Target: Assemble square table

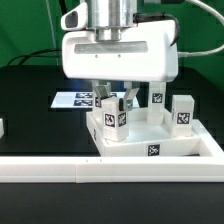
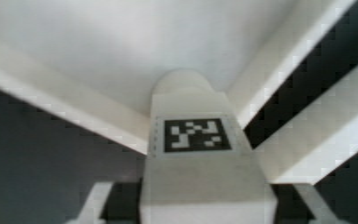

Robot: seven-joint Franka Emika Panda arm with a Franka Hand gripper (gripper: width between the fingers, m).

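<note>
Square table [image 1: 150, 140], a white slab with a raised rim and a small tag on its near edge, is shown lying on the black desk [image 1: 30, 105] against the long white rail fence [image 1: 60, 168]. Three tagged block legs are seen upright at its corners [image 1: 183, 112]; whether they are fully seated cannot be told. A fourth leg [image 1: 117, 118] is pinched between the fingers of the hand [image 1: 116, 100] at the near corner, so assembly is judged late but unfinished. The marker board [image 1: 75, 99] lies behind.
</note>
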